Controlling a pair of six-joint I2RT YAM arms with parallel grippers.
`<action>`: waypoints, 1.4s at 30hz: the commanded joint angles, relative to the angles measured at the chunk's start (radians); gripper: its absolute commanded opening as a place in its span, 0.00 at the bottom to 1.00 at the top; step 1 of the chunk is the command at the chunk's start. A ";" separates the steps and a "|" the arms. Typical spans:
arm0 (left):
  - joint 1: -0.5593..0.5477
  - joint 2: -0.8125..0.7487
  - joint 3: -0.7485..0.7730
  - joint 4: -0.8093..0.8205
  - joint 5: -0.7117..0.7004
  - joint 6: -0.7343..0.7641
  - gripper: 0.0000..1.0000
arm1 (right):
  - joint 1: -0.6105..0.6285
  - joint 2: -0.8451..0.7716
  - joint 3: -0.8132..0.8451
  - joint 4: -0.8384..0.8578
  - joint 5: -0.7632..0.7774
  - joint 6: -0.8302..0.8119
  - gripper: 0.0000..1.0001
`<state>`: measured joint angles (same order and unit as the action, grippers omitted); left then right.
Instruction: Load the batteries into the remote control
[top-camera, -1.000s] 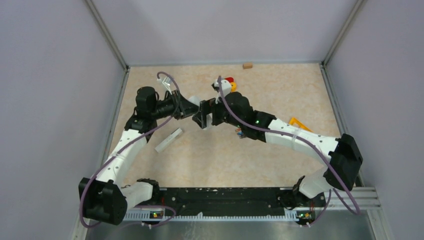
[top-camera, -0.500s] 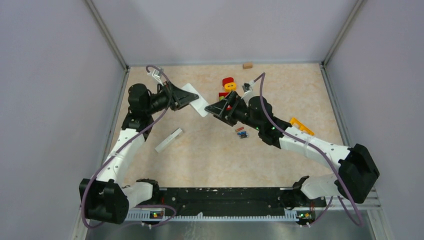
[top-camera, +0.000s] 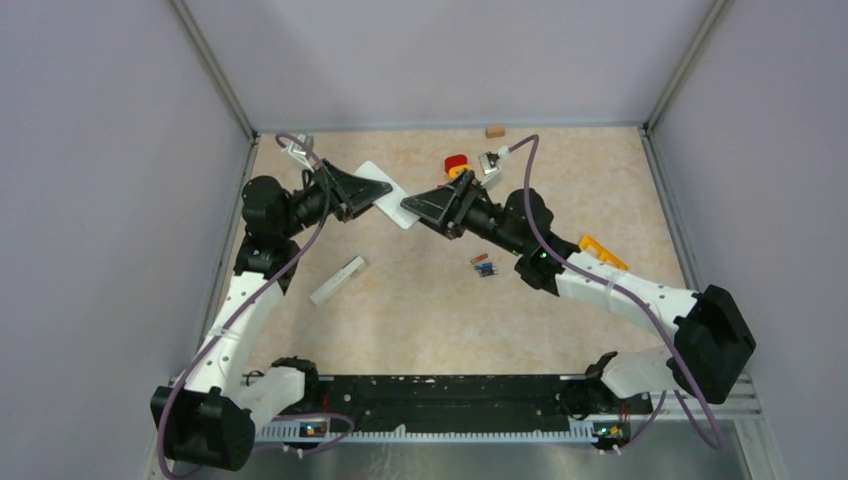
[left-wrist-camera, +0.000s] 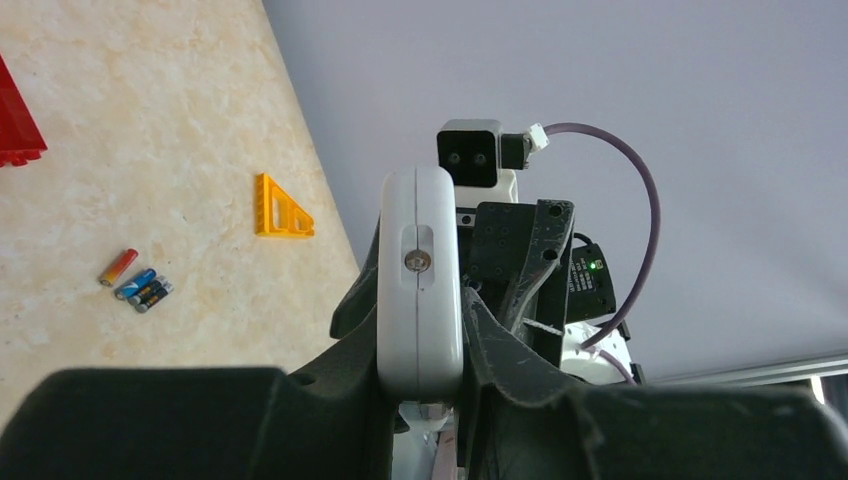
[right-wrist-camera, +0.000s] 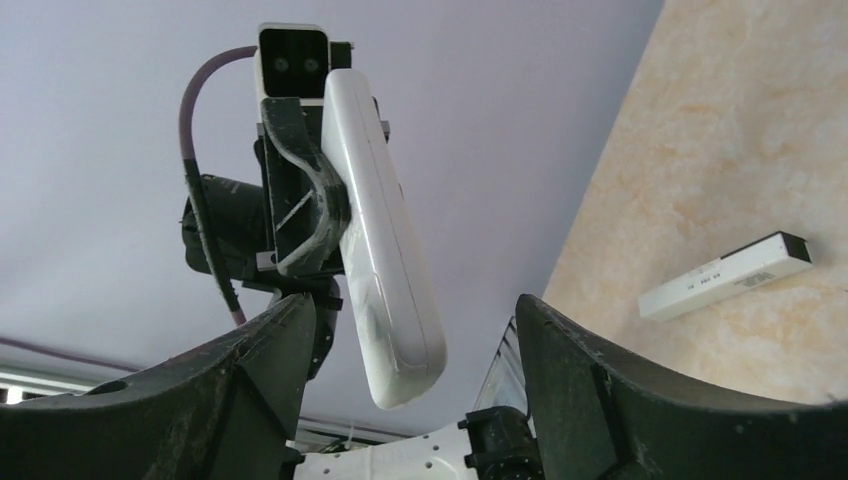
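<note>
Remote control (left-wrist-camera: 420, 290) held aloft, clamped in my left gripper (top-camera: 375, 193), its long axis aimed at my right gripper (top-camera: 410, 206), jaws spread about its free end; batteries (top-camera: 484, 266) lie on the table (top-camera: 420, 320), nearer the right arm.

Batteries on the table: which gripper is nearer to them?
Right. The right gripper hangs up-left of the batteries; the left gripper, clamped on the white remote, is farther left beyond it.

One remote (top-camera: 392, 200) (top-camera: 337, 279), at least three batteries (left-wrist-camera: 135, 283), one orange triangle (left-wrist-camera: 280, 208)
</note>
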<state>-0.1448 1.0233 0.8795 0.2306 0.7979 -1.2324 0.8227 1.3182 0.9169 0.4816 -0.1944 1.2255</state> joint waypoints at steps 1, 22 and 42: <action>-0.001 -0.032 0.014 0.046 -0.005 -0.041 0.00 | 0.010 0.037 0.071 0.093 -0.049 0.006 0.68; 0.002 0.015 0.062 0.145 0.045 -0.264 0.00 | -0.019 -0.003 0.006 0.192 -0.276 -0.212 0.15; 0.007 0.047 0.076 0.129 -0.022 -0.110 0.00 | -0.020 0.019 0.004 -0.015 0.016 0.035 0.77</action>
<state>-0.1390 1.0710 0.8967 0.2897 0.7841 -1.3743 0.8021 1.3682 0.9493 0.4870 -0.2012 1.2304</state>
